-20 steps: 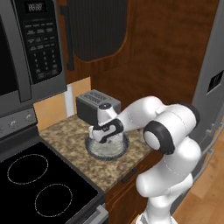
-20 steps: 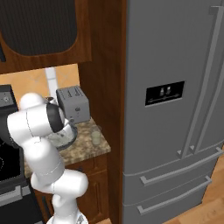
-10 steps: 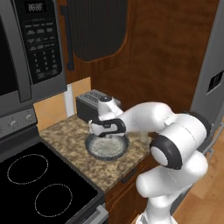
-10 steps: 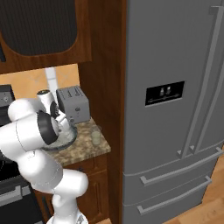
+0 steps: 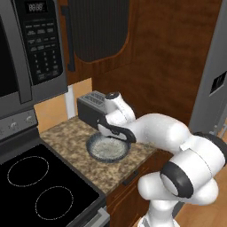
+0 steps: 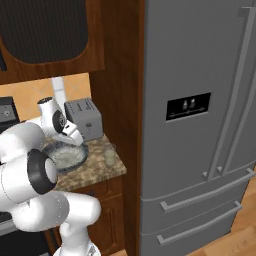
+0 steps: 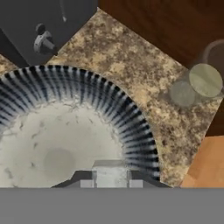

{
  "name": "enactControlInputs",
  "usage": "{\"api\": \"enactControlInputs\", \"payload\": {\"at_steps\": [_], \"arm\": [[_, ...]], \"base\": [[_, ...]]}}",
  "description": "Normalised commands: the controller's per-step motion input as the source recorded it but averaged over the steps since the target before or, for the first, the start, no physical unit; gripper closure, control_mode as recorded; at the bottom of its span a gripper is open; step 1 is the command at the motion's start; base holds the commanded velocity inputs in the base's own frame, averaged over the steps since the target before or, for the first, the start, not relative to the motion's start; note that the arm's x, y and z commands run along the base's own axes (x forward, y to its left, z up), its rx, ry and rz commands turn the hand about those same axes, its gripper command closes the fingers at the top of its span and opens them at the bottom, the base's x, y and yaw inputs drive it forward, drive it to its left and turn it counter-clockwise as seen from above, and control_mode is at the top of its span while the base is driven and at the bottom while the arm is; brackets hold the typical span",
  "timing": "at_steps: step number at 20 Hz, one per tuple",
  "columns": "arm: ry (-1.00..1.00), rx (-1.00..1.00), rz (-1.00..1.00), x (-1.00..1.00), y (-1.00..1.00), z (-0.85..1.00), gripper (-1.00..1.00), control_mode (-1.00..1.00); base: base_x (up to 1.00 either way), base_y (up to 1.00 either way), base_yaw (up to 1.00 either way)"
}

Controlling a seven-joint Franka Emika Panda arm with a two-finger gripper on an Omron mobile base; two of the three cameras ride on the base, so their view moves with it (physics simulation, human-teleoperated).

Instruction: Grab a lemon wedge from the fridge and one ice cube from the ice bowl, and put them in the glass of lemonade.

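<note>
The wide ribbed grey ice bowl point(image 7: 78, 127) fills 9 o'clock of the hand view, on the speckled granite counter point(image 7: 144, 83). At 6 o'clock the gripper point(image 7: 111, 176) is narrowly closed on a small whitish ice cube point(image 7: 111, 171). The small clear yellowish glass of lemonade point(image 7: 199, 85) stands at 2 o'clock, near the bowl. The tall grey fridge point(image 6: 200, 110) is shut at 3 o'clock in the right base view. I judge the ice step in hand; next, carry the cube over the glass and release.
</note>
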Motion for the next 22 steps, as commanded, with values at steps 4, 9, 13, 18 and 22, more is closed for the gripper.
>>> {"api": "enactControlInputs", "payload": {"at_steps": [4, 9, 13, 18, 22], "arm": [[-0.05, -0.15, 0.00, -0.44, -0.64, 0.36, 1.00, -1.00], [-0.03, -0.14, 0.00, -0.45, -0.70, 0.38, 1.00, -1.00], [-0.01, -0.13, 0.00, -0.39, -0.67, 0.39, 1.00, -1.00], [0.00, -0.10, 0.02, -0.18, -0.36, 0.23, 1.00, -1.00], [0.06, -0.12, 0.12, -0.07, 0.00, 0.01, 1.00, -1.00]], "base": [[0.00, 0.00, 0.00], [0.00, 0.00, 0.00], [0.00, 0.00, 0.00], [0.00, 0.00, 0.00], [0.00, 0.00, 0.00]]}}
